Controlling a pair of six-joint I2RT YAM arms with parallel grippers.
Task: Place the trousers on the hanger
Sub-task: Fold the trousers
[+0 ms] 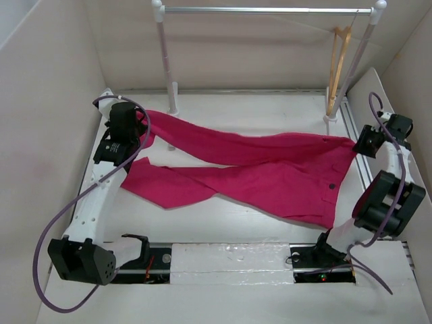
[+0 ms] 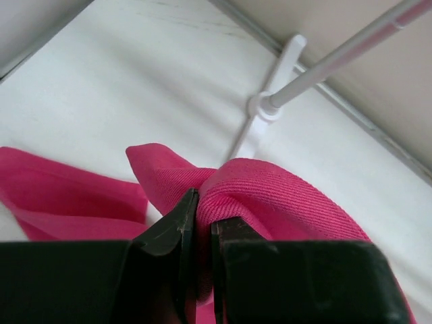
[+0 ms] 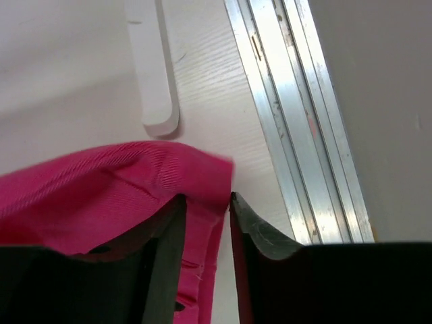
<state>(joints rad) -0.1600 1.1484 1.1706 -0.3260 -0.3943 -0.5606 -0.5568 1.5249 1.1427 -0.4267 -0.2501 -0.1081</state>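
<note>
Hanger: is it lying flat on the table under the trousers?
No. In the top view the hanger hangs from the rack rail at far right, beyond the trousers.

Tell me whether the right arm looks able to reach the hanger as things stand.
Probably not yet: the hanger hangs close behind the right gripper with nothing between, but that gripper is shut on the trousers.

Plain magenta trousers (image 1: 270, 169), tan hanger (image 1: 339, 67), white table (image 1: 223, 223).

The trousers (image 1: 270, 172) lie spread on the tabletop (image 1: 223, 219) — left gripper (image 1: 138, 131) at their leg end, right gripper (image 1: 358, 145) at the waist; the hanger (image 1: 337, 71) hangs beyond.
</note>
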